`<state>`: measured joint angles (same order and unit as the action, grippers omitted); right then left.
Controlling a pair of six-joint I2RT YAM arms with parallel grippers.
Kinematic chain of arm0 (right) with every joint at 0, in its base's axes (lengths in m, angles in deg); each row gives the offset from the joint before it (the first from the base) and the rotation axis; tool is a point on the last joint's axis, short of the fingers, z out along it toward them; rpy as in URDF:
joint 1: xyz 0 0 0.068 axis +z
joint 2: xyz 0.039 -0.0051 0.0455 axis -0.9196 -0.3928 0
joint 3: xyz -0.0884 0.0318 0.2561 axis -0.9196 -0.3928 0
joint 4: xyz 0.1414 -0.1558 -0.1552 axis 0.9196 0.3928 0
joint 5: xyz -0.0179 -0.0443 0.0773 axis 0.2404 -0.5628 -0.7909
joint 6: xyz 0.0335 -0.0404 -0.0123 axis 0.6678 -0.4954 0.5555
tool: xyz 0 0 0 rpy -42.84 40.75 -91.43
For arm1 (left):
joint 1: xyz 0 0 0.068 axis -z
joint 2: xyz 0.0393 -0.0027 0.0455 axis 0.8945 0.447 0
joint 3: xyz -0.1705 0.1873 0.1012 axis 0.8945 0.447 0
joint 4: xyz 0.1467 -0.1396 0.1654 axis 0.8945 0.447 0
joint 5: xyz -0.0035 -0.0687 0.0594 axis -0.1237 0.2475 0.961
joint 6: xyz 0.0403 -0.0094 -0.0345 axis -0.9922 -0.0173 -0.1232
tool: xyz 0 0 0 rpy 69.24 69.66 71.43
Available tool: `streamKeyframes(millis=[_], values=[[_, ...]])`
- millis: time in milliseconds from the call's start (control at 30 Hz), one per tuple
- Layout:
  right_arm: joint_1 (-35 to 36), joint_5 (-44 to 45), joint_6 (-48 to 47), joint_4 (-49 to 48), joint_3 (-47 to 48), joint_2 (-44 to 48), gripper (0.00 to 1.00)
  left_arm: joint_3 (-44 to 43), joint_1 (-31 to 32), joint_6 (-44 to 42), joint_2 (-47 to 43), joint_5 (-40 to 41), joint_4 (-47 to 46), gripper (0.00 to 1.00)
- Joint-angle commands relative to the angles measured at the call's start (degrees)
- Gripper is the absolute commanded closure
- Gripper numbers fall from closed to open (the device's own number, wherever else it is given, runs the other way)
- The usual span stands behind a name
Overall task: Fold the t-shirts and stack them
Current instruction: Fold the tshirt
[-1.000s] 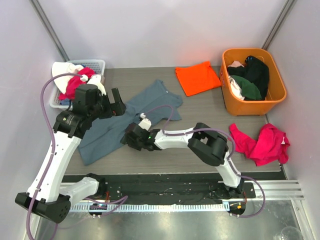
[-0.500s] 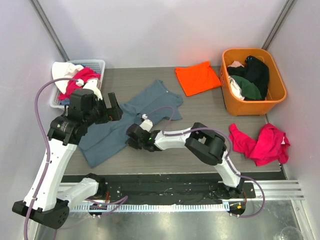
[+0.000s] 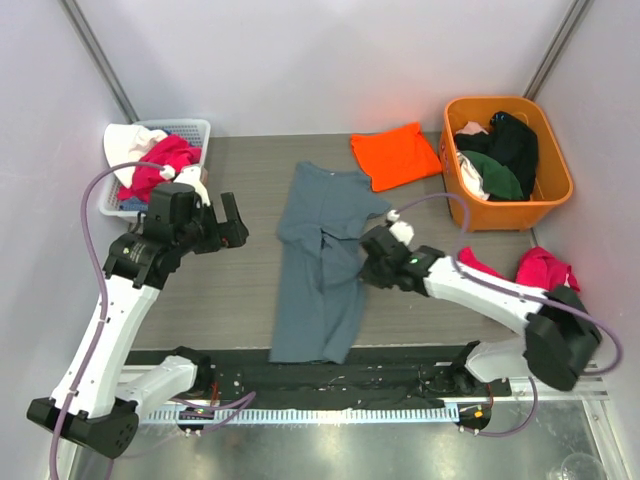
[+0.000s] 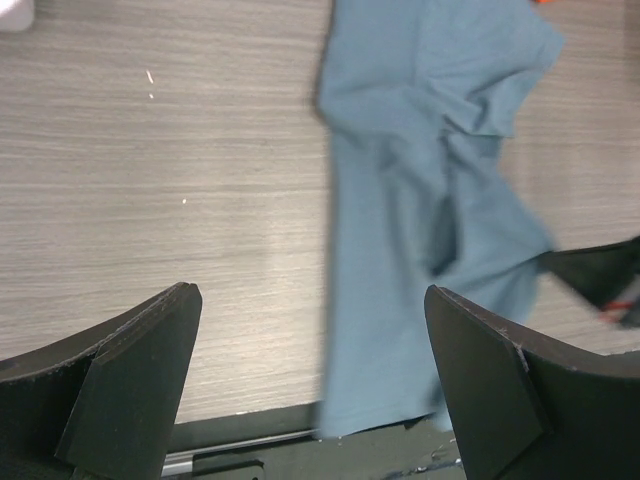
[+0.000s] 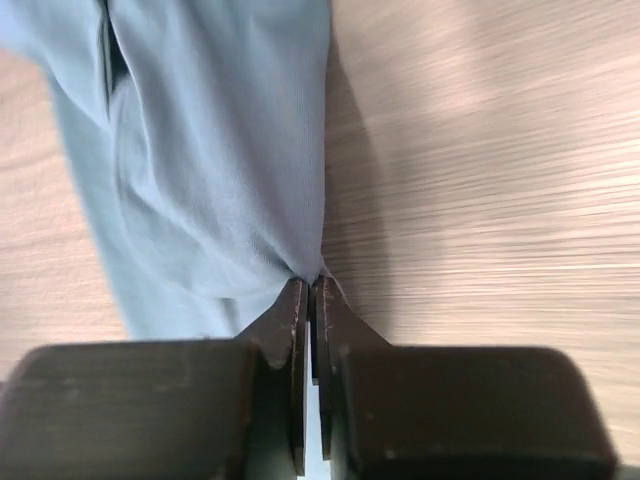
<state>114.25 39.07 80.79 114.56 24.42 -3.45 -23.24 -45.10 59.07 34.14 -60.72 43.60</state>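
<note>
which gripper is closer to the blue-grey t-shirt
Right. The right gripper is shut on the blue-grey t-shirt's edge, its fingers pinching the fabric. The left gripper hangs open over the table to the shirt's left, not touching it.

The blue-grey shirt (image 3: 322, 265) no longer lies slantwise left of centre; it is drawn into a long strip from the far middle to the near edge of the tabletop (image 3: 220, 290). The right hand (image 3: 368, 262) has closed on its right edge and swung to that side, its arm now crossing the pink cloth (image 3: 545, 268). The left hand (image 3: 234, 222) has stayed open above the table.
</note>
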Motion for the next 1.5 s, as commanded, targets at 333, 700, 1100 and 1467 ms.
streamKeyframes(millis=[333, 700, 1100, 1467], values=[[-8.1, 0.2, -10.9, 19.8, 2.2, 12.9, 0.31, 4.8, -0.2, 2.5, 6.2, -8.5, -8.9, 0.0], [-8.9, 6.3, -16.6, 15.2, 8.7, 12.0, 0.27, 6.6, 0.0, 1.3, 22.2, -10.6, -25.6, 0.0], [-19.7, -10.2, -25.9, 3.7, 20.6, -11.6, 0.3, 0.3, 0.9, 2.4, 39.5, -12.2, -31.9, 0.0], [-12.7, -9.0, -25.2, 9.7, 10.9, 4.3, 0.31, 16.6, 13.7, 8.2, 19.2, -5.4, -30.8, 0.0]])
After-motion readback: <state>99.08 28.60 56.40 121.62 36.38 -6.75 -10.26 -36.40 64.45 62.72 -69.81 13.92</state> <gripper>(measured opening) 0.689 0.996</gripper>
